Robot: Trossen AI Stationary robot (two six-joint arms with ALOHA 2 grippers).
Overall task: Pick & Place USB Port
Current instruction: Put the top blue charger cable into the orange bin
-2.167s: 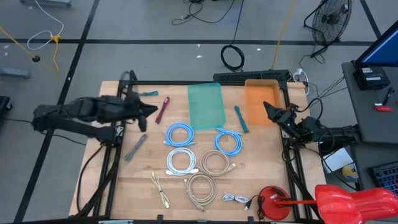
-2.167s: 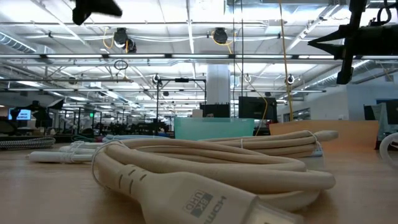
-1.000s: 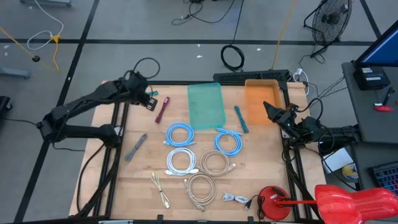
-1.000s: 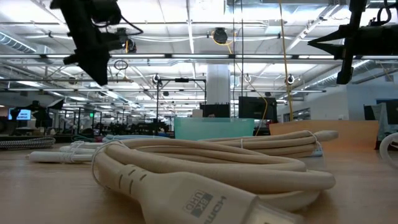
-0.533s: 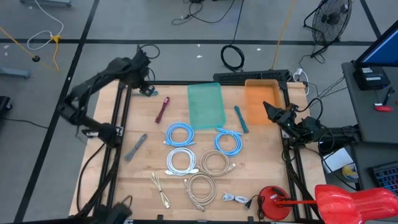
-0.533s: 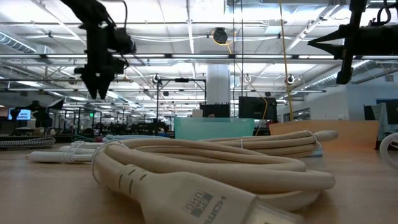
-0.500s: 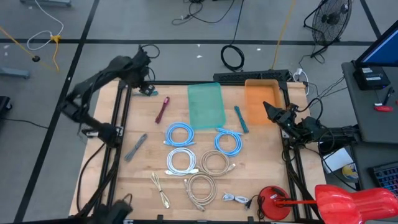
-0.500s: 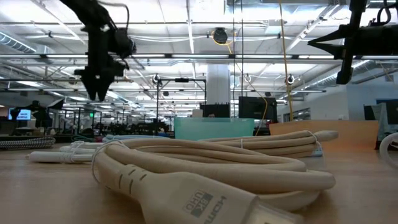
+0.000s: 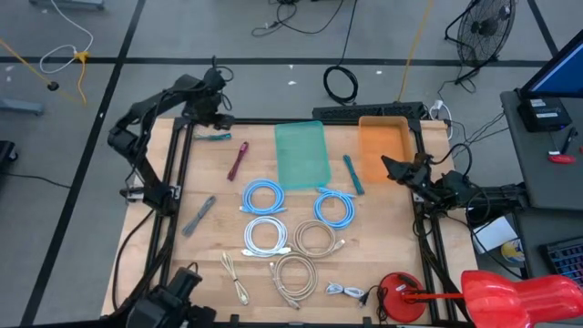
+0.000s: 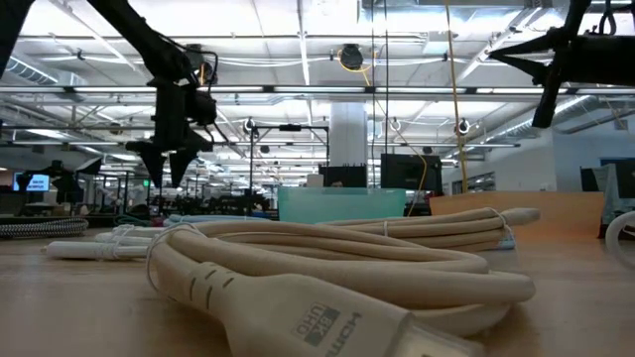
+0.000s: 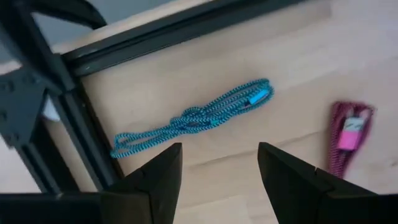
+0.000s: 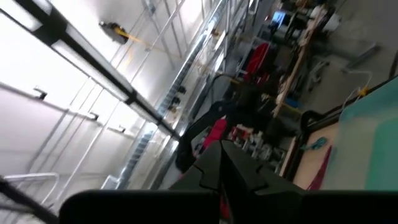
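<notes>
- The teal braided USB cable (image 11: 193,121) lies loosely bundled on the counter (image 9: 209,251), at its far left corner, just beside the black frame rail (image 11: 186,25).
- The left hand (image 9: 212,117) hangs right above that cable with its fingers (image 11: 152,180) spread apart and nothing between them; in the low view it (image 10: 164,169) points straight down, clear of the wood.
- A magenta cable (image 9: 239,159) lies near the teal cable, on the side toward the counter's middle.
- Beyond the magenta cable from the teal one sits a green tray (image 9: 301,153), and past that an orange bin (image 9: 383,146).
- The right hand (image 9: 386,164) is well apart from the teal cable, raised at the orange bin's near edge, fingers pressed together and holding nothing.
- Blue, white and beige coiled cables (image 9: 266,234) lie nearer the front of the counter than the teal cable.
</notes>
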